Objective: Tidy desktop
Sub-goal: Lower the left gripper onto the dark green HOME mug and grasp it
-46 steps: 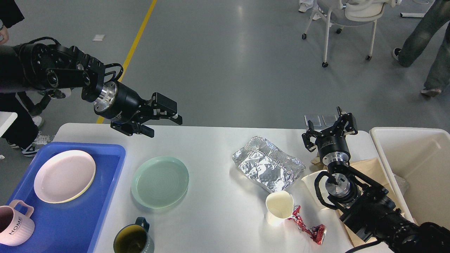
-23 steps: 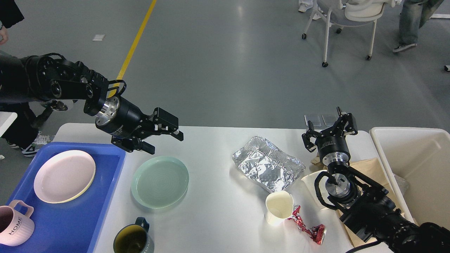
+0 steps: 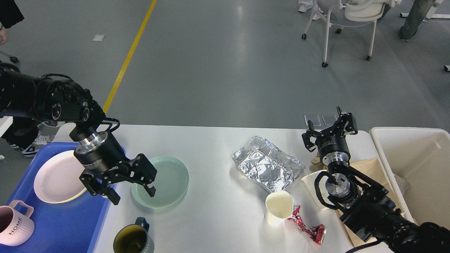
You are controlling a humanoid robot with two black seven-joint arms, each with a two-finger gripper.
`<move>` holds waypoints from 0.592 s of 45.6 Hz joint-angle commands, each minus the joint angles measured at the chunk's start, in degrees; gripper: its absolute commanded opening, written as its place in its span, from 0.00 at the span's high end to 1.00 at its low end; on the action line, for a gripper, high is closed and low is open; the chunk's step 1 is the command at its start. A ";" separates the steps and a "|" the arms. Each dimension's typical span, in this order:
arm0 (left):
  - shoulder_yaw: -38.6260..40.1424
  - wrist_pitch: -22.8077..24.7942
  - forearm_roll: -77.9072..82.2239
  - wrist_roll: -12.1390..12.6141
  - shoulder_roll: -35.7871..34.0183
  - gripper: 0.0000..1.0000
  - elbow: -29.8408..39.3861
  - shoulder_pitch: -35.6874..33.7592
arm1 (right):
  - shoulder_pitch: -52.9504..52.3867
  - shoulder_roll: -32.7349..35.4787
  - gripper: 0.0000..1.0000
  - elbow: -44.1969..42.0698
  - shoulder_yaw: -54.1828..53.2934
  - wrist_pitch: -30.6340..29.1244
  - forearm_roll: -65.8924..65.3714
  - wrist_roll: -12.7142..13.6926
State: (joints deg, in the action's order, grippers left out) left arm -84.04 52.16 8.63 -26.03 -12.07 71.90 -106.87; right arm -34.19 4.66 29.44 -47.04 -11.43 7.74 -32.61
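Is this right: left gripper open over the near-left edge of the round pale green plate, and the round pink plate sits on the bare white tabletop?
One error. The head view shows the round pink plate inside the blue tray, not on the white tabletop. The rest holds: the left gripper is open over the round pale green plate.

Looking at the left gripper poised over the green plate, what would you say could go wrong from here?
1. The open left gripper straddles the green plate rim beside the blue tray; a finger might strike the tray edge or push the plate instead of gripping it.
2. The dark mug stands just in front of the plate; lifting or sliding the plate could knock it.
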 commanded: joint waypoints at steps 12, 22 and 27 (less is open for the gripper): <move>-2.44 -21.74 -0.01 11.79 2.13 0.03 10.37 6.49 | 0.00 0.00 0.00 0.00 0.02 0.00 0.00 0.00; -1.91 -25.96 -0.19 11.88 3.45 0.07 10.37 9.48 | 0.00 0.00 0.00 0.00 0.02 0.00 0.00 0.00; -1.91 -28.16 -0.98 11.88 4.07 0.08 10.37 11.06 | 0.00 0.00 0.00 0.00 0.02 0.00 0.00 0.00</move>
State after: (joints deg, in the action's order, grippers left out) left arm -86.00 26.22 8.34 -14.18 -8.55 82.26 -97.40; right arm -34.19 4.66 29.44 -47.03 -11.43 7.77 -32.61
